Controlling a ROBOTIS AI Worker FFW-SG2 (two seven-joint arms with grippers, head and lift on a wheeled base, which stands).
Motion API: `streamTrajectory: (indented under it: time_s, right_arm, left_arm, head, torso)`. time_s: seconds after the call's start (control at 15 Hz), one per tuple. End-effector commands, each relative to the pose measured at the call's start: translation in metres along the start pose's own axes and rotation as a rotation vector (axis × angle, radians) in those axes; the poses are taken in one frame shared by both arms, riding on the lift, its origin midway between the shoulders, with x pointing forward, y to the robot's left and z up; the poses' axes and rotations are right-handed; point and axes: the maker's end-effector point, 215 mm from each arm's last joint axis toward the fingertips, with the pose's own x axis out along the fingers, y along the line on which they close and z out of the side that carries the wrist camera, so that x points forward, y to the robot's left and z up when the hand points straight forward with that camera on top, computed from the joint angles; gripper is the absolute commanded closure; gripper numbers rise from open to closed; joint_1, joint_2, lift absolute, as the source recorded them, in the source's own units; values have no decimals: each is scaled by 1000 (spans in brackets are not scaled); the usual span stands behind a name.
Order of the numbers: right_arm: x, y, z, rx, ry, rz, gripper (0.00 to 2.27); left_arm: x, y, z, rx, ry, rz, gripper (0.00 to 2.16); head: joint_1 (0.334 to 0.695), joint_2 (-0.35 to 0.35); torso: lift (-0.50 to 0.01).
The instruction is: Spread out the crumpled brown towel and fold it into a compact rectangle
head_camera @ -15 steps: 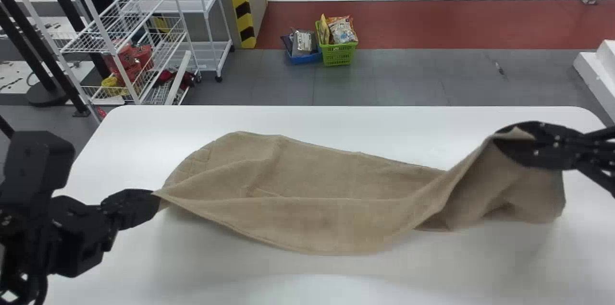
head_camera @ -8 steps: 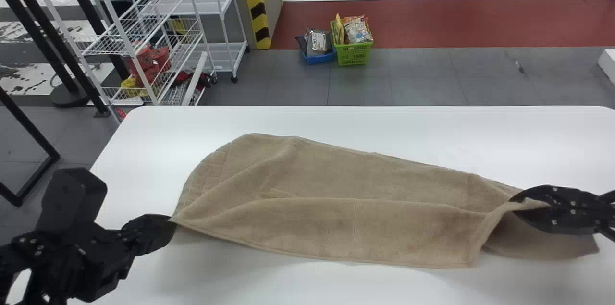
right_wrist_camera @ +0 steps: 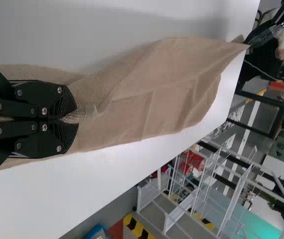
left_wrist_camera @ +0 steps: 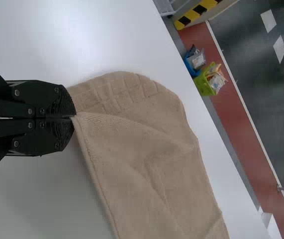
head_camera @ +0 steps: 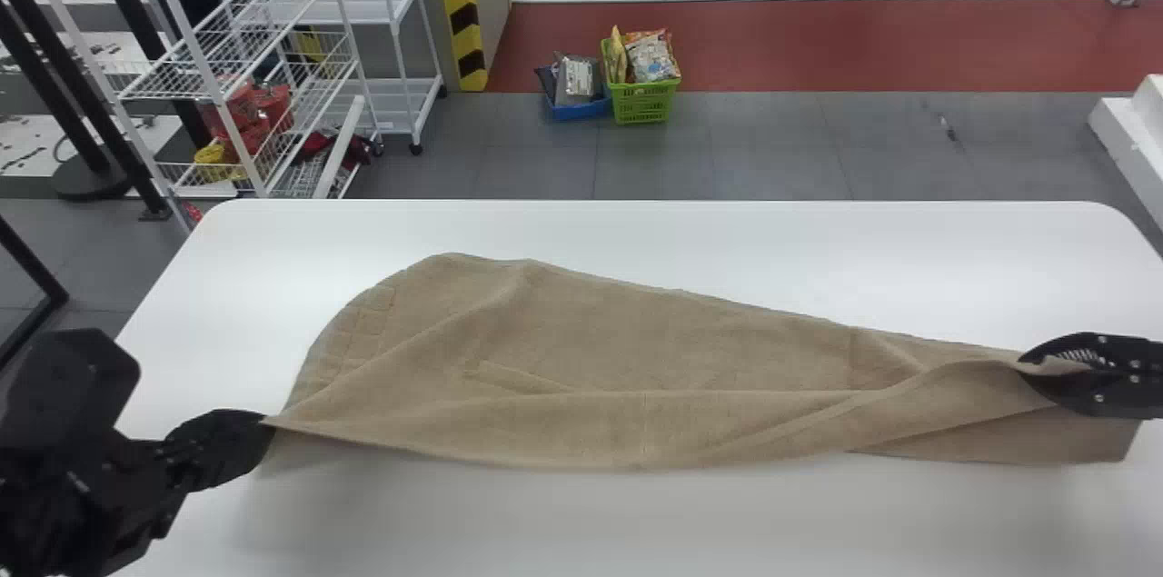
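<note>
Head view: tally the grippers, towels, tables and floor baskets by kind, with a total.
Grippers: 2, left gripper and right gripper
Towels: 1, brown towel
Tables: 1, white table
Floor baskets: 2, green basket and blue basket
Total: 6

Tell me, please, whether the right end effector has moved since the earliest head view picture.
Yes, the right end effector is now farther right and lower in the head view, farther from the far edge of the table.
</note>
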Motion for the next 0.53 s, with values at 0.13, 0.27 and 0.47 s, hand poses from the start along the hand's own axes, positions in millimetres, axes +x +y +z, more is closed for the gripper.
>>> streamTrajectory:
  time_s: [0.13, 0.27, 0.47]
  right_arm:
    - [5, 48, -24, 10, 70, 85, 1288]
    - [15, 81, -30, -15, 104, 149, 1288]
    - [16, 101, -36, -32, 125, 182, 1288]
  left_arm:
    - [-10, 1, -18, 43, 18, -33, 1791]
    - [-11, -10, -22, 78, 19, -68, 1791]
    - [-12, -21, -23, 110, 16, -105, 1791]
  head:
    - [695, 40]
    - [695, 53]
    - [695, 72]
  torso:
    - [-127]
    - [-127]
    - [-127]
